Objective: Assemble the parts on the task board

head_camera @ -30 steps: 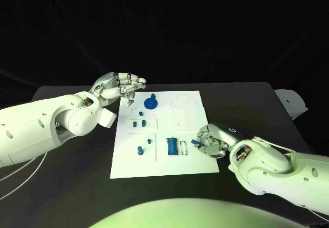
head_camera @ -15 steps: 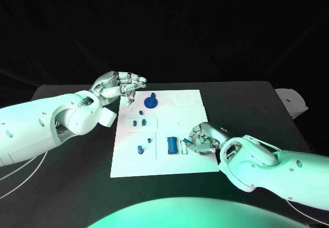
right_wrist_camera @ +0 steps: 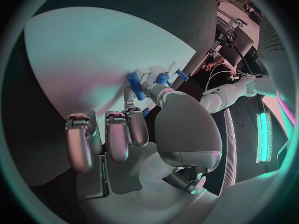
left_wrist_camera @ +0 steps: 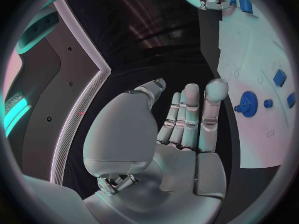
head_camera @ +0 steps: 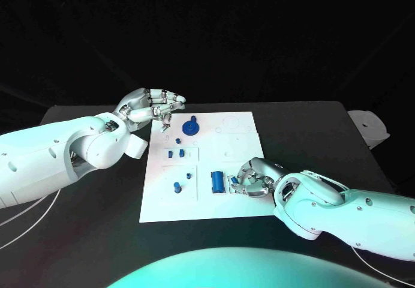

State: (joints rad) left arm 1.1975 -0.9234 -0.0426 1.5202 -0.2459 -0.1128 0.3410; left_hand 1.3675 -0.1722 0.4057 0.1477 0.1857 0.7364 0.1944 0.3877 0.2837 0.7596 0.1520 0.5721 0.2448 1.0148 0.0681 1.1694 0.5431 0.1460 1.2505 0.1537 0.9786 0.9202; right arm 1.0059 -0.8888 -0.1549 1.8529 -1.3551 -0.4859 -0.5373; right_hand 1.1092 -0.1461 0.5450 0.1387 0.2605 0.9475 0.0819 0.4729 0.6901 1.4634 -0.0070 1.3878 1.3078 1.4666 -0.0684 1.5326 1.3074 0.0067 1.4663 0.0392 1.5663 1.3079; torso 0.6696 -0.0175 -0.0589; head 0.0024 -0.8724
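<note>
Matte black table (head_camera: 328,138), flat white task board (head_camera: 242,129)

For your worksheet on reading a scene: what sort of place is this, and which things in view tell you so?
Probably a robotics lab test bench: a white task board with small blue parts lies on a black table against a dark backdrop.

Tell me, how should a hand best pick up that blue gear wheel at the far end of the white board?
Probably from above, pinching the small knob atop the gear wheel: it lies flat on the board, so its toothed rim offers little to grip.
</note>
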